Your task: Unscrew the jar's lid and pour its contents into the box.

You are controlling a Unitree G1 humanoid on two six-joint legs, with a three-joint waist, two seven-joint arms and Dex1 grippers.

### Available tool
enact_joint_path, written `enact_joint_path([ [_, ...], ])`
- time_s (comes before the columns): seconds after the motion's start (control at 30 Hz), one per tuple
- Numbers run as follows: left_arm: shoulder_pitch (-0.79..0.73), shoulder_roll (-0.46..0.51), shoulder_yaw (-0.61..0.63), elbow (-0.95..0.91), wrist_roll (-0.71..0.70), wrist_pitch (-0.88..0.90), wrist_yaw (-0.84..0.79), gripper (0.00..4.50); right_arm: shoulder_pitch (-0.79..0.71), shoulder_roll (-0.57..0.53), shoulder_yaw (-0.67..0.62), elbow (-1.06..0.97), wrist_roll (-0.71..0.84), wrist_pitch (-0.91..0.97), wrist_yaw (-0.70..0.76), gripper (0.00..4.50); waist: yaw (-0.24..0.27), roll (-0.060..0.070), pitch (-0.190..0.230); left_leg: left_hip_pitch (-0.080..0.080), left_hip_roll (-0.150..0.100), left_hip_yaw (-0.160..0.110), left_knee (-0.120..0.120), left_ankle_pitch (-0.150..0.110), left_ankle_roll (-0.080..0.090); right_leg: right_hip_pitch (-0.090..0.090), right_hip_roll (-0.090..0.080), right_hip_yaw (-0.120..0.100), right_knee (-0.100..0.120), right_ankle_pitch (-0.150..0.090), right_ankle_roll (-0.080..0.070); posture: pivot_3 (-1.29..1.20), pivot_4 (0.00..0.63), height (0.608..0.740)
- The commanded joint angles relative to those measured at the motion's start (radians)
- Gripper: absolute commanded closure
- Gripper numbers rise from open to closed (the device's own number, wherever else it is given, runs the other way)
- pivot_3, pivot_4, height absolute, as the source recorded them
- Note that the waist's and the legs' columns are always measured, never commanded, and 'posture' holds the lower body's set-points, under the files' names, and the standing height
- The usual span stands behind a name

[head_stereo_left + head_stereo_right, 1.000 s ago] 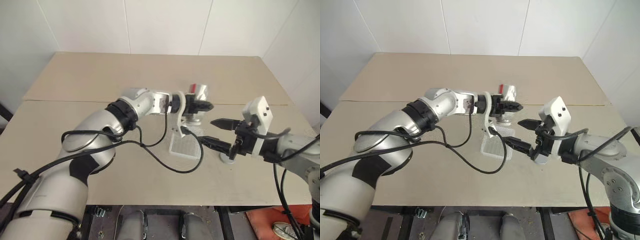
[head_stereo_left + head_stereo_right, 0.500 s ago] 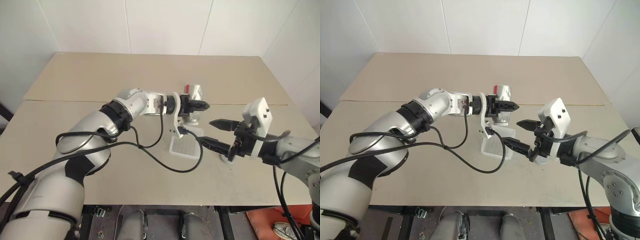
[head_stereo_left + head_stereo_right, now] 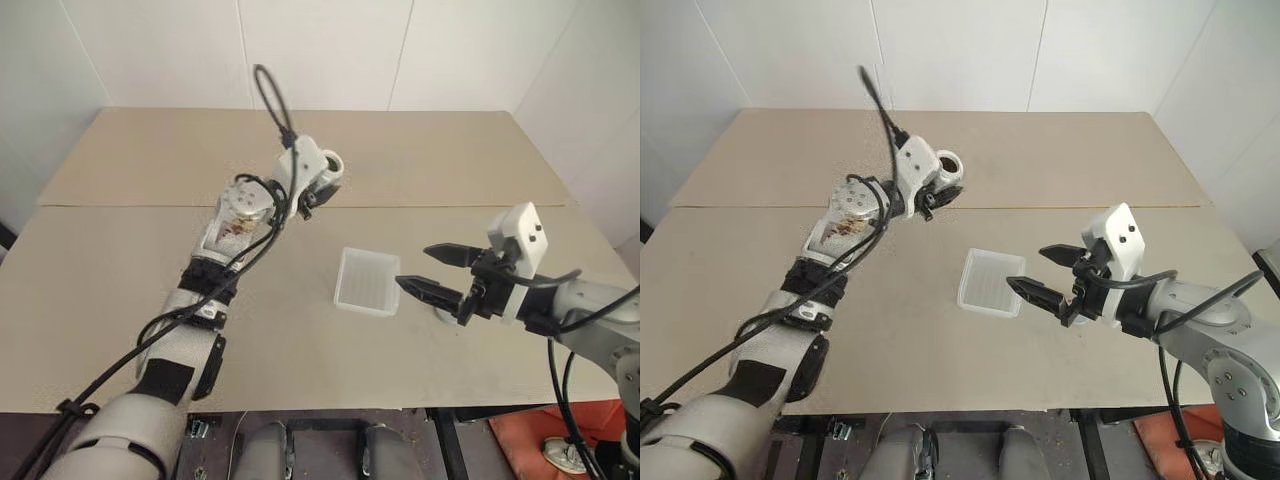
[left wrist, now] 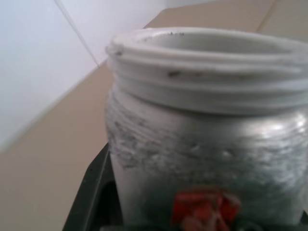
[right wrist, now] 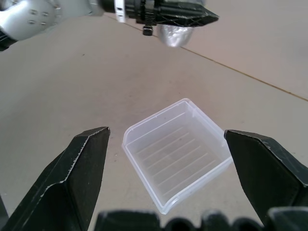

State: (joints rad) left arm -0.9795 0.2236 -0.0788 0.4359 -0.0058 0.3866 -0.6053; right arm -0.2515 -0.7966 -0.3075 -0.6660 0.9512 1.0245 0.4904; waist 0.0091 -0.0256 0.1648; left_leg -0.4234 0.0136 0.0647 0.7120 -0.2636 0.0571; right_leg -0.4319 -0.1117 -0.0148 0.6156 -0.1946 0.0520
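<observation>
Head views: the left gripper (image 3: 932, 195) is raised over the far half of the table (image 3: 120, 290), clenched on the jar (image 3: 948, 166), whose open mouth faces the camera with no lid on it; the box (image 3: 368, 281) lies flat near the table's middle, toward the right edge, with the right gripper (image 3: 432, 272) just beside it, its 2 fingers spread wide and holding nothing. Left wrist view: the jar (image 4: 207, 144) stands close up, white threaded neck bare, red label strip low on its grey wall, inside not visible. Right wrist view: the box (image 5: 175, 151) sits between the 2 released fingers (image 5: 67, 178), ribbed floor showing no bits in it, and the left gripper (image 5: 173, 12) holds the jar (image 5: 175, 34) above the table beyond it.
</observation>
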Motion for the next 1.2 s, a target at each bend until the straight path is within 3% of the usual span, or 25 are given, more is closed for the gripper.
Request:
enact_joint_path([
  [0.03,0.03,0.007,0.064,-0.18,-0.078,0.232,0.032,2.53,-0.011,0.005,-0.036,-0.02,0.019,-0.037,-0.014,0.02,0.0,0.0,0.0,0.0,0.0,0.0,0.0,0.0,0.0,0.0,0.0,0.0,0.0,0.0,0.0,0.0,0.15,0.74],
  [0.07,0.074,0.028,0.047,-0.218,-0.083,0.171,-0.013,2.53,-0.016,0.009,-0.033,-0.018,0.023,-0.037,-0.019,0.02,-0.003,0.001,0.0,0.001,0.0,0.0,0.0,0.0,0.0,0.0,0.0,0.0,0.001,0.0,0.0,0.0,0.15,0.74],
  [0.2,0.178,0.017,0.024,-0.315,-0.036,0.093,0.085,2.53,-0.024,0.009,-0.03,-0.016,0.035,-0.039,-0.029,0.02,-0.004,0.001,-0.001,0.005,0.0,0.0,-0.001,0.0,-0.001,0.004,0.001,0.001,0.0,0.0,0.0,0.0,0.15,0.74],
  [0.33,0.159,0.058,-0.067,-0.277,0.098,-0.118,0.143,2.53,-0.026,-0.003,-0.037,-0.015,0.039,-0.039,-0.024,0.02,0.01,0.001,-0.001,0.008,0.0,0.0,-0.001,0.0,0.0,0.007,0.0,0.001,-0.004,0.001,-0.002,0.0,0.15,0.74],
  [0.4,0.133,0.111,-0.163,-0.228,0.258,-0.295,0.225,2.53,-0.027,-0.012,-0.043,-0.014,0.039,-0.037,-0.02,0.02,0.012,0.001,-0.001,0.009,-0.001,0.0,-0.001,0.0,0.0,0.008,0.0,0.001,-0.004,0.002,-0.002,0.0,0.15,0.74],
  [0.5,0.01,0.272,-0.431,-0.097,0.701,-0.671,0.49,2.53,-0.026,-0.039,-0.055,-0.011,0.032,-0.035,-0.012,0.02,0.014,0.001,-0.001,0.009,-0.001,0.0,-0.001,0.0,0.0,0.009,0.0,0.001,-0.005,0.002,-0.003,0.0,0.15,0.74],
  [0.63,-0.158,0.334,-0.663,0.042,1.07,-0.872,0.789,2.53,-0.02,-0.074,-0.07,-0.005,0.022,-0.038,-0.006,0.02,0.024,0.001,-0.001,0.009,-0.001,0.0,-0.001,0.0,0.0,0.009,0.0,0.001,-0.006,0.003,-0.003,0.0,0.15,0.74],
  [0.73,-0.235,0.333,-0.788,0.086,1.297,-0.868,0.954,2.53,-0.017,-0.093,-0.082,-0.001,0.017,-0.039,-0.01,0.02,0.028,0.001,-0.001,0.008,-0.001,0.002,-0.001,-0.001,0.001,0.008,0.0,0.001,-0.005,0.003,-0.002,0.0,0.15,0.74],
  [0.87,-0.26,0.279,-0.861,0.08,1.468,-0.777,1.027,2.53,-0.015,-0.098,-0.115,-0.006,0.029,-0.037,-0.024,0.02,0.028,0.001,-0.001,0.006,-0.001,0.003,-0.001,-0.001,0.001,0.006,0.0,0.001,-0.004,0.003,-0.002,0.0,0.15,0.74],
  [1.2,-0.264,0.219,-0.914,0.064,1.662,-0.643,1.084,2.53,0.002,-0.066,-0.127,-0.03,0.052,-0.055,-0.057,0.02,0.027,0.001,-0.001,0.005,0.0,0.003,-0.001,-0.001,0.001,0.006,0.0,0.0,-0.004,0.003,-0.001,0.0,0.15,0.74],
])
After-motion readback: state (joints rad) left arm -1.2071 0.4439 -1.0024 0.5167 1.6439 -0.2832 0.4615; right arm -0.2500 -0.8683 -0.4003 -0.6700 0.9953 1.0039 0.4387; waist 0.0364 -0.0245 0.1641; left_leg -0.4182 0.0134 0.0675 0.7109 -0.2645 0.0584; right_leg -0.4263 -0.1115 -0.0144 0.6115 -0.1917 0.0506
